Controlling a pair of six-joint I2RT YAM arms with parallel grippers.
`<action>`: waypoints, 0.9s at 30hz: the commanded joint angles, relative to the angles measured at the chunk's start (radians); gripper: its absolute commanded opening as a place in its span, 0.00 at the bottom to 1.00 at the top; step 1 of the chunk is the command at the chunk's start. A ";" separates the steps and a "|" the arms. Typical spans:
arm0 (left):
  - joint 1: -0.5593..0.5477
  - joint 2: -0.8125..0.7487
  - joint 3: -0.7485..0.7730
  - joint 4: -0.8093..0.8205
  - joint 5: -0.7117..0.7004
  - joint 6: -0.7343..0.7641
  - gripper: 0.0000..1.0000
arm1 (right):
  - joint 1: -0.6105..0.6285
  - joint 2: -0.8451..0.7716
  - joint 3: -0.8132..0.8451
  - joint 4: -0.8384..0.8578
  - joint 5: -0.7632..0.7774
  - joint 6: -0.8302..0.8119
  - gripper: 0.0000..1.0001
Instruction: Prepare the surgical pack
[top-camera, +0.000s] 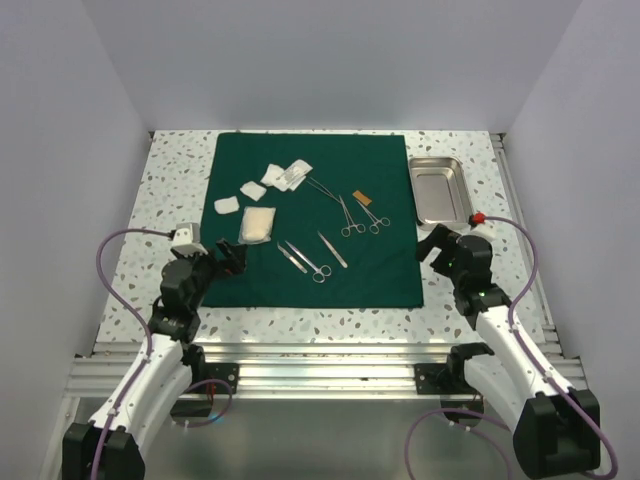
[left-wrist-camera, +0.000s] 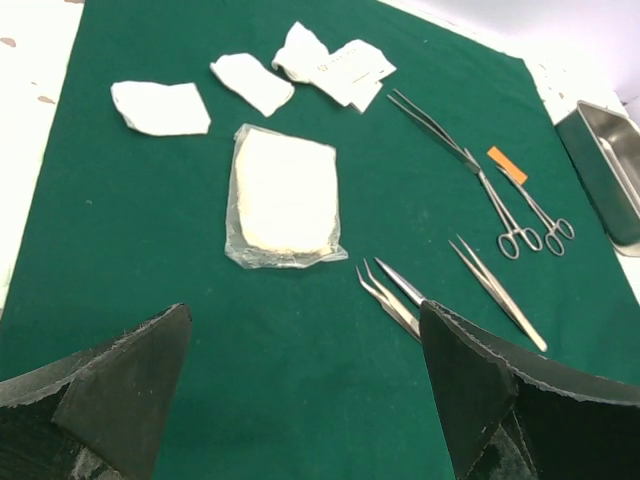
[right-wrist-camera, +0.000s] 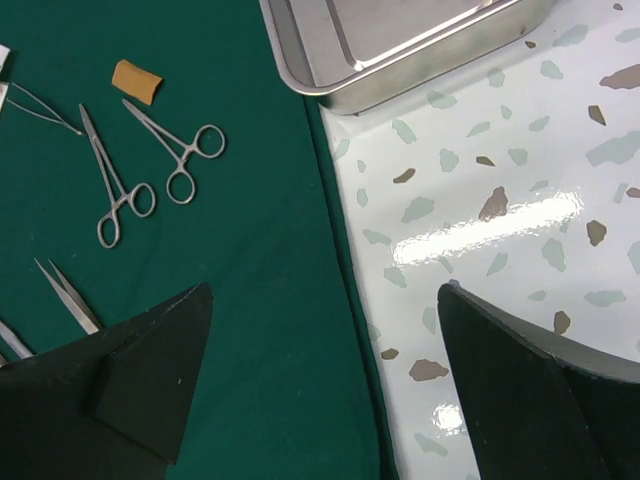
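Large dark green cloth drape (top-camera: 380, 270) lies flat on the speckled white table (top-camera: 170, 180). On the drape: loose white gauze pads (top-camera: 228, 204), a clear-wrapped white gauze packet (top-camera: 258, 224), ring-handled steel forceps (top-camera: 350, 218), slim steel tweezers (top-camera: 333, 249) and a small orange tab (top-camera: 361, 197). Shiny rectangular steel tray (top-camera: 438, 190) sits on the table just beside the drape's right edge. Left gripper (top-camera: 232, 258) hovers over the drape's near-left corner, jaws wide apart, holding nothing. Right gripper (top-camera: 430, 245) is likewise spread and unladen above the drape's right edge, near the tray.
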 joint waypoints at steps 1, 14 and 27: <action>-0.001 -0.016 -0.007 0.065 0.030 0.004 1.00 | 0.000 -0.010 0.028 0.012 -0.024 -0.016 0.98; -0.001 -0.002 0.001 0.077 0.069 0.009 1.00 | 0.319 0.323 0.259 0.048 -0.138 -0.176 0.95; -0.001 0.007 0.005 0.068 0.061 0.010 1.00 | 0.566 0.836 0.714 -0.170 -0.081 -0.350 0.68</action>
